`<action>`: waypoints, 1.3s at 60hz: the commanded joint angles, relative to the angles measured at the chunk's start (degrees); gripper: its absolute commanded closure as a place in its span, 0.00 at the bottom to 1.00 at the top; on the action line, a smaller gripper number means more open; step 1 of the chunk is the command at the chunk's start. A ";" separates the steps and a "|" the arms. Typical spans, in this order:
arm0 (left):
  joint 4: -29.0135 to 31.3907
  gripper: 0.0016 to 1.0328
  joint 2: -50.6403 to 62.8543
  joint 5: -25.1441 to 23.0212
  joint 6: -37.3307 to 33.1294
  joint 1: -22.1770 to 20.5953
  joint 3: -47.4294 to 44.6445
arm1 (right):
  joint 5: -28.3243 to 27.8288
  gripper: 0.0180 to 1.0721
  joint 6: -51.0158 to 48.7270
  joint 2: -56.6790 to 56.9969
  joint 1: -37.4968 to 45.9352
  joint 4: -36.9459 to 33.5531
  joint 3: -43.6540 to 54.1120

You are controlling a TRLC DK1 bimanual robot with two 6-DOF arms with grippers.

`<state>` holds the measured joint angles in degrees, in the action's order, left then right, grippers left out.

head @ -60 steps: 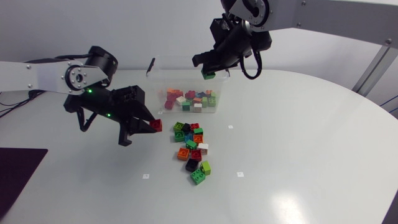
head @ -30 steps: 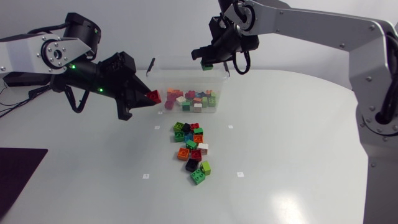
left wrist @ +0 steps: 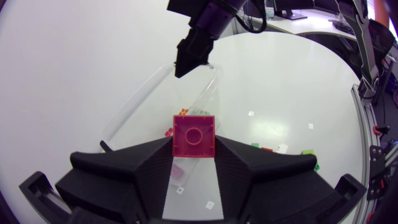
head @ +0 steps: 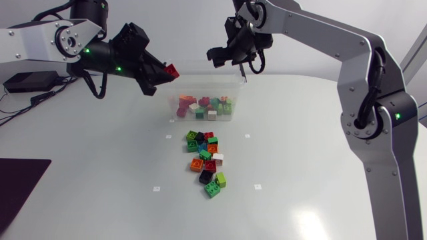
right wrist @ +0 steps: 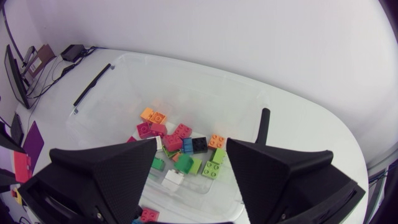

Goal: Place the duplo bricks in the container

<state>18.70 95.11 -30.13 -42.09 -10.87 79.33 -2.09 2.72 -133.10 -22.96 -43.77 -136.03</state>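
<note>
The left gripper (head: 165, 71) is clamping a red brick (head: 172, 69) between both fingertips and is hanging above the rim at the left end of the container (head: 200, 85). The right gripper (head: 219, 57) is standing wide open and carrying nothing, and it is hovering over the container's right half. Mixed bricks (right wrist: 180, 146) are lying on the container's floor directly beneath it. Loose bricks (head: 205, 162) are sitting clustered on the table (head: 320, 167) near the container, on its side facing the robot.

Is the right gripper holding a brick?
No, the right gripper stands open above the container, with nothing between its two sides.
</note>
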 commanded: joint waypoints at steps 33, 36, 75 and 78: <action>-10.00 0.69 13.52 5.78 11.24 -1.17 11.81 | 0.42 0.05 -1.93 23.06 -1.03 7.56 30.38; -10.79 0.69 14.40 6.40 11.68 -1.52 12.60 | 0.42 0.05 -2.19 24.82 -1.12 8.61 33.63; -11.05 0.62 25.12 13.17 13.96 -3.54 24.91 | 0.33 0.05 -1.31 34.40 -7.01 14.33 58.51; -10.88 0.47 25.74 13.96 14.31 -3.45 25.61 | 0.42 0.05 -0.96 33.25 -7.98 14.15 58.59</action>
<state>7.99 118.78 -17.04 -29.45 -13.96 102.19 -1.69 0.84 -99.04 -29.34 -29.89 -78.96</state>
